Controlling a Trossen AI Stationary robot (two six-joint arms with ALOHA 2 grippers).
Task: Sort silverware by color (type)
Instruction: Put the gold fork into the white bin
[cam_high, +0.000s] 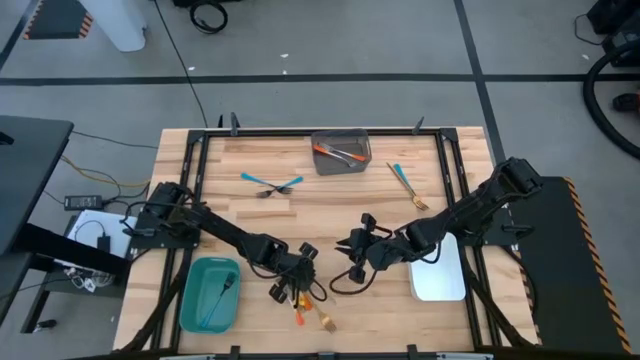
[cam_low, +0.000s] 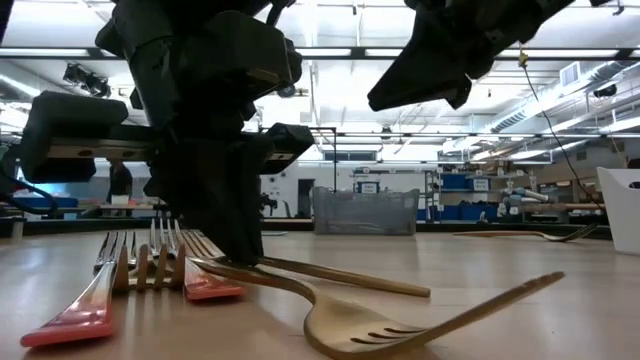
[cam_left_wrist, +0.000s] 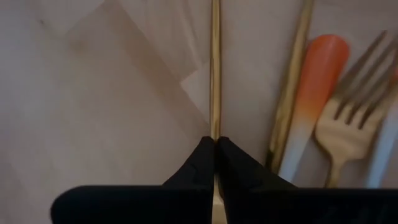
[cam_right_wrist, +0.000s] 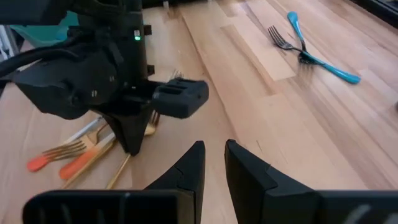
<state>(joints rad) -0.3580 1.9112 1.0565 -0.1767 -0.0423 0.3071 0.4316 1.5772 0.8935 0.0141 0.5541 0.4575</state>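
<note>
A heap of silverware (cam_high: 303, 303) lies near the table's front edge: gold pieces and orange-handled forks (cam_low: 75, 322). My left gripper (cam_high: 295, 282) stands over the heap, pointing steeply down, shut on a slim gold piece (cam_left_wrist: 215, 74). A gold fork (cam_low: 400, 322) lies beside it. My right gripper (cam_right_wrist: 213, 155) hovers just right of the heap, its fingers a narrow gap apart with nothing between them. Two blue-handled forks (cam_high: 271, 185) lie at the far middle of the table. My left gripper pinches the gold piece's thin handle (cam_left_wrist: 215, 127) between its two fingertips (cam_left_wrist: 202, 155). The fingers come steeply from above, slanting from the table's left. The handle runs on straight past the fingertips and lies on the table (cam_low: 335, 277) among the other pieces.
A teal bin (cam_high: 195, 300) with one utensil in it sits front left. A white bin (cam_high: 440, 283) sits front right. A grey bin (cam_high: 340, 153) holding orange-handled pieces stands at the far edge. A gold piece and a blue one (cam_high: 408, 186) lie far right.
</note>
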